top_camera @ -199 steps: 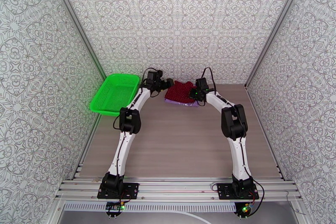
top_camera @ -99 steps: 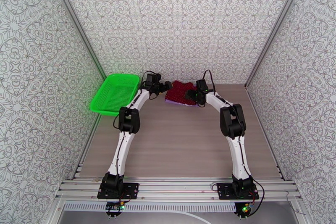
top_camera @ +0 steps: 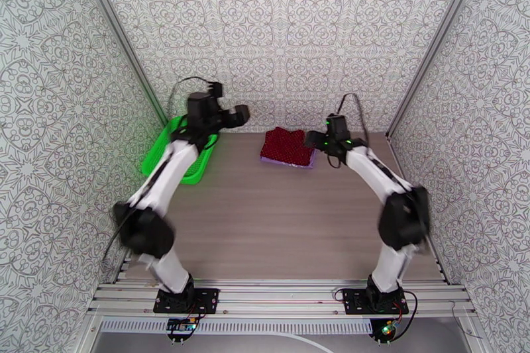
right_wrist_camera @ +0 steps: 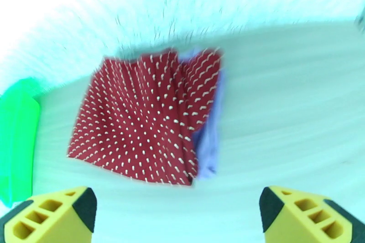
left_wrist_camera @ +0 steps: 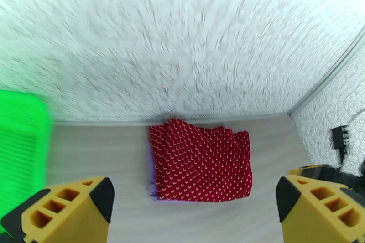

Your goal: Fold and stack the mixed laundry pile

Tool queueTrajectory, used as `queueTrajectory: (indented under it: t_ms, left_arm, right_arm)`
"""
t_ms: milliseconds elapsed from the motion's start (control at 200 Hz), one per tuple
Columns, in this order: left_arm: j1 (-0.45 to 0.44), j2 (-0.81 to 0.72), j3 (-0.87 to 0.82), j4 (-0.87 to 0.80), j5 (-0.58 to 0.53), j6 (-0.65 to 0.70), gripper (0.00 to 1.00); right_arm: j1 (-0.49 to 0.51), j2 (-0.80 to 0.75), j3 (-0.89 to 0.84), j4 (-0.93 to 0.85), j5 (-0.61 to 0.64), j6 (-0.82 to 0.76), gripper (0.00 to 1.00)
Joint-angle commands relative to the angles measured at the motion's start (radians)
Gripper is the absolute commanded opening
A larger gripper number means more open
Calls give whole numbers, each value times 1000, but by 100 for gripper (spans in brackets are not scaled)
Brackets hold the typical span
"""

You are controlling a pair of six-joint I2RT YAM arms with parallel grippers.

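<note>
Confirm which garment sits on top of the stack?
The dark red patterned garment is on top, folded; the lavender garment lies beneath it, just an edge peeking out along one side.

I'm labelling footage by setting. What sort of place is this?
Probably a robot test cell, not a home: patterned wall panels in metal framing enclose a table, with the left arm and right arm bolted to a rail at its near edge.

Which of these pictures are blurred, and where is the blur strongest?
Top external view: mostly sharp, only the left arm's elbow and the right arm's elbow are smeared. Left wrist view: the patterned wall is streaked, the bright green mesh plastic basket soft, the folded dark red patterned garment fairly clear. Right wrist view: strongest blur, the garment's dots streaked, the top glaring white.
</note>
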Motion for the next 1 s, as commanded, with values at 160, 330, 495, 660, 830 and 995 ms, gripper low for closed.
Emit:
queueTrajectory:
  t_ms: [160,330,495,660,830,995]
  left_arm:
    - [111,-430,-896,698,-81,36,99]
    - [134,-653,-1106,561,-376,26,99]
    - [113,-659,-1330,808,-565,240,99]
    - [235,-357,-1389,1152,-423,234,99]
    - [265,24,-1317,1444,-272,275,99]
    - [277,33,-1214,1278,-239,272,99]
  right_arm:
    - [-14,-519,-730,538,323,-360,99]
    - [-19,-679,-1151,927,373,-474,99]
    - [-38,-606,-1200,941,362,-414,99]
    - [-69,-414,-1229,1290,336,-424,99]
    - [-147,-222,-1187,1432,204,-465,99]
    - [-238,-155,-1088,1294,72,-403,99]
